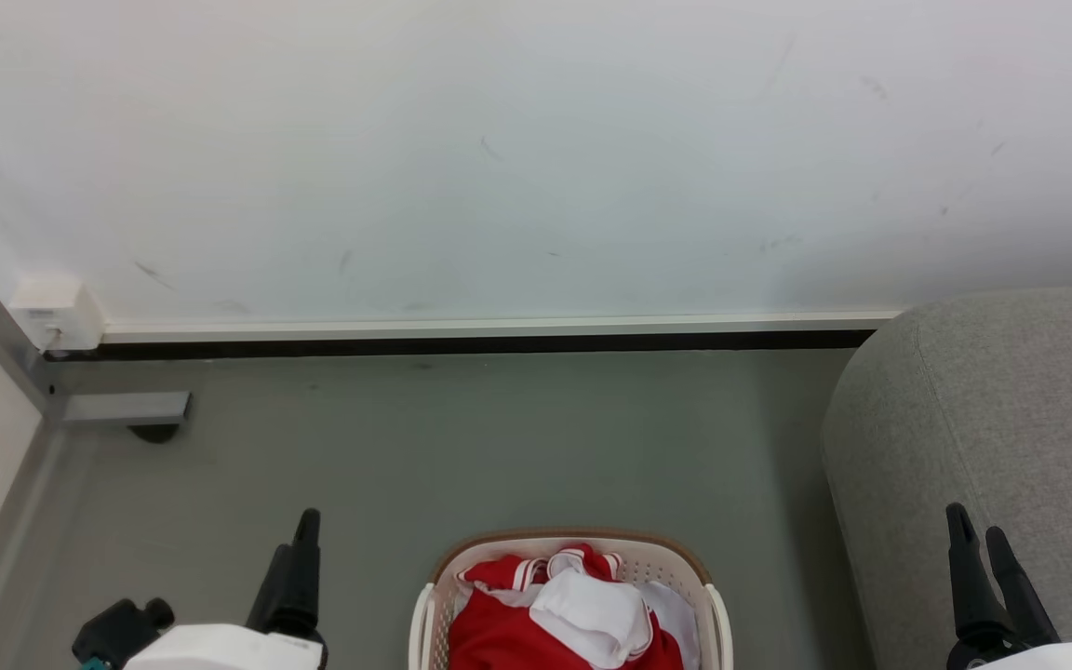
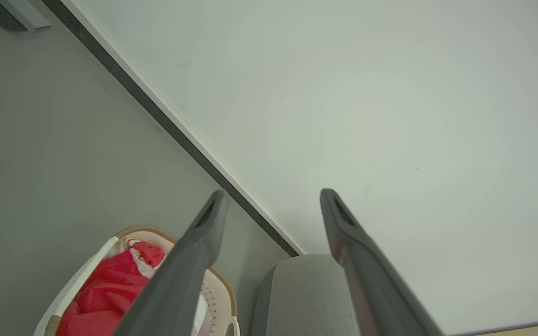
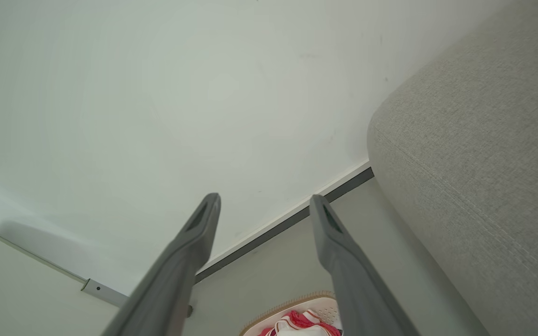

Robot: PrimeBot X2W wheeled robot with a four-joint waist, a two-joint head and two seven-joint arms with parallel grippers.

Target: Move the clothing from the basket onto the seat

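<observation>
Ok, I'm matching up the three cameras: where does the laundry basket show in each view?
Head view: the laundry basket sits at the bottom edge, centre, cut off by the frame.
Left wrist view: lower left, running off the bottom edge.
Right wrist view: bottom edge, just right of centre, just its far end.
Shared landmark: the dark skirting strip behind it.

Head looks down, wrists toward the wall (image 1: 536, 140); all share the basket (image 1: 573, 536).

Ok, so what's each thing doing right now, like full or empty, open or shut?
clothing, heaped inside the basket
basket, upright on the floor, full
seat, no clothing on the part in view
left gripper, open, holding nothing
right gripper, open, holding nothing
</observation>
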